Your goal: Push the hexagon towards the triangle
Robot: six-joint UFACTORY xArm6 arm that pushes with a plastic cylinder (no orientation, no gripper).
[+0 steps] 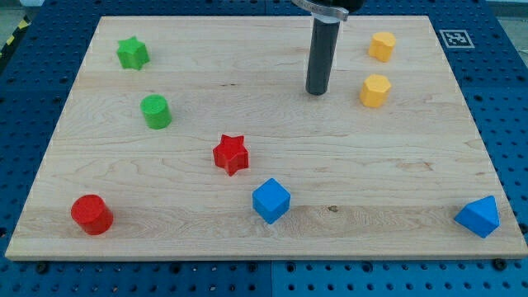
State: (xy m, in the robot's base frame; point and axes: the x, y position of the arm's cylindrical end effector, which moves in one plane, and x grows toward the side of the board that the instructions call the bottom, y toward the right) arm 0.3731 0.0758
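My tip [317,92] rests on the counter [247,74] in the upper middle of the frame; this tool is a bare rod, holding nothing. The yellow hexagon [374,90] sits just to its right, apart from it. The blue triangle [478,217] lies far off, lower right, so I judge I must push rightward and downward.

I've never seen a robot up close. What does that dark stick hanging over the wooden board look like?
It is a plain, straight, dark grey rod, round like a pipe, ending in my tip. At the view's top it fits into a wider black mount with a shiny metal ring. No cables, markings or hand show.
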